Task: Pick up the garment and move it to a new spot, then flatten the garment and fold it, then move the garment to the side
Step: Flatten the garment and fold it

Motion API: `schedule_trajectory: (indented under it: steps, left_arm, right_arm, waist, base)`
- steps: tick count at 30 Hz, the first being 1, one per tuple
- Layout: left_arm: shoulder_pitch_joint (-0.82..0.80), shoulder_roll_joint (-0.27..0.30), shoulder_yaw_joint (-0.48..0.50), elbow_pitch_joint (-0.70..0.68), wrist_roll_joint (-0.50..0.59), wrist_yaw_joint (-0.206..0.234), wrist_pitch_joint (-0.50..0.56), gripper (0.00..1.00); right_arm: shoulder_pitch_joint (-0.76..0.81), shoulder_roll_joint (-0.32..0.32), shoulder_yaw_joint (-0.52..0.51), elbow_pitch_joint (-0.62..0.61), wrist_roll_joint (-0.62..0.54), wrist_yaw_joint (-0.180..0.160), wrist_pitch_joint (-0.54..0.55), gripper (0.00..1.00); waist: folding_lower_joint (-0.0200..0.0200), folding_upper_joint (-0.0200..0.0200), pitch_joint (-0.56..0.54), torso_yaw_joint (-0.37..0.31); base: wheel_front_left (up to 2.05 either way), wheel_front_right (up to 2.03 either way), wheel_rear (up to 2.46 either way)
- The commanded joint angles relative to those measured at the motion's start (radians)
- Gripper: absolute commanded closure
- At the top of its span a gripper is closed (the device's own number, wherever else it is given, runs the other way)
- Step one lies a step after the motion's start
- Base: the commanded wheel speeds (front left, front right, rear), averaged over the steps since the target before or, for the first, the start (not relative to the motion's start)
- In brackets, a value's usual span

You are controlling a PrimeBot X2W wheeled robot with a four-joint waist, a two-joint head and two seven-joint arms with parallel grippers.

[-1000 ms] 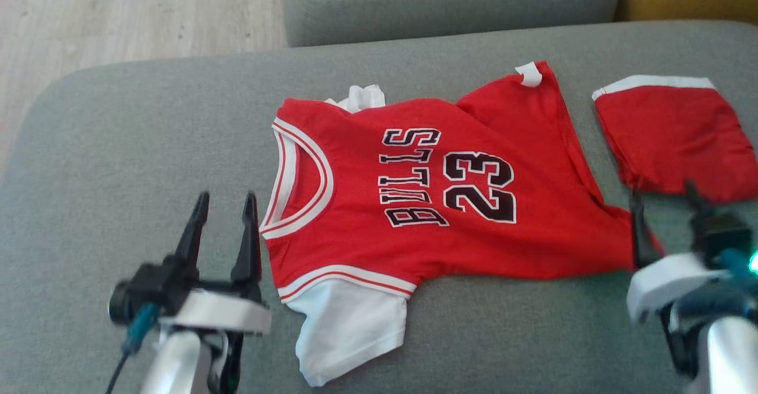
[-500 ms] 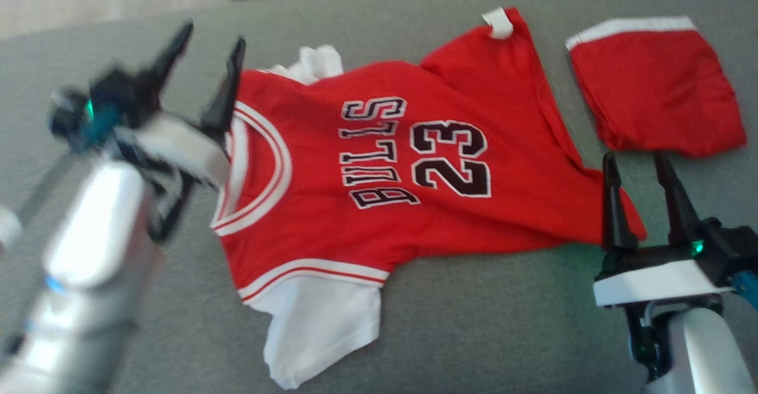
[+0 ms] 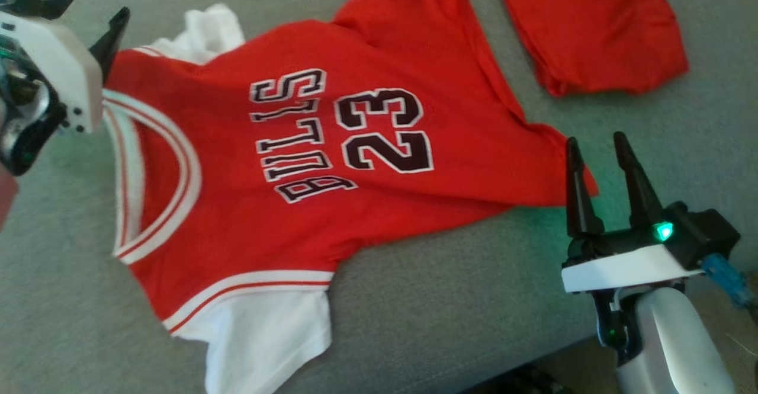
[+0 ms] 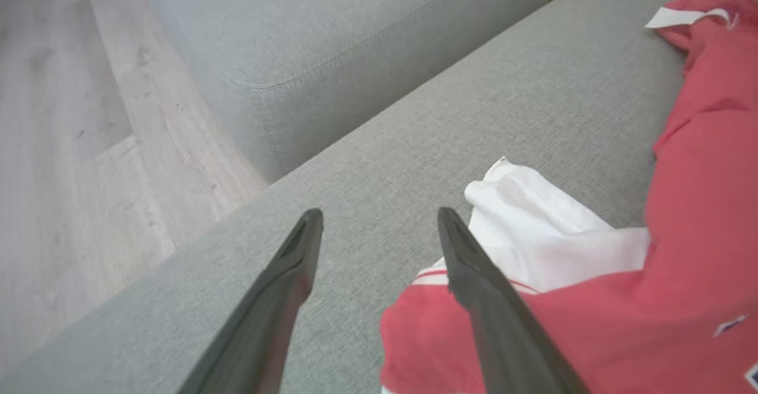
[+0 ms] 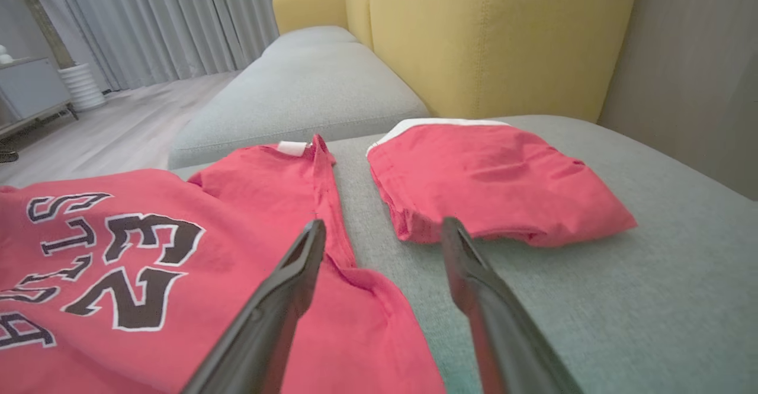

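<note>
Grey sofa (image 3: 444,299) holds a red jersey (image 3: 237,222), likely light and limp. Left claw (image 4: 379,216) and right claw (image 3: 595,140) gape empty beside its far-left shoulder and right hem corner, sensible holds.

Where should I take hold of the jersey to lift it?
The jersey lies flat, so I'd pinch edges: the shoulder beside the far white sleeve from the left with the left end effector, the hem corner from the right with the right end effector.
</note>
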Motion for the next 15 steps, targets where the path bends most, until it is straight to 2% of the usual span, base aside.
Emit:
schedule_trajectory:
  steps: [1, 6, 15]
  left_arm:
    - [-0.055, 0.055, 0.021, -0.017, -0.019, 0.002, 0.005, 0.0]
    - [-0.088, 0.089, -0.095, -0.032, -0.109, 0.002, 0.033, 0.0]
    - [-0.133, 0.163, -0.31, -0.055, -0.217, 0.002, 0.16, 0.0]
  right_arm:
    - [-0.026, -0.005, 0.026, -0.025, 0.009, -0.002, -0.011, 0.0]
    - [-0.034, -0.005, 0.047, -0.018, 0.016, -0.002, -0.013, 0.0]
    - [-0.03, -0.005, 0.038, -0.033, 0.025, -0.002, -0.014, 0.0]
  waist:
    - [-0.0002, 0.0, 0.035, -0.038]
    - [-0.0002, 0.0, 0.061, -0.065]
    - [-0.0002, 0.0, 0.079, -0.092]
  base:
    - [0.0, 0.0, 0.0]
    - [0.0, 0.0, 0.0]
    - [0.0, 0.0, 0.0]
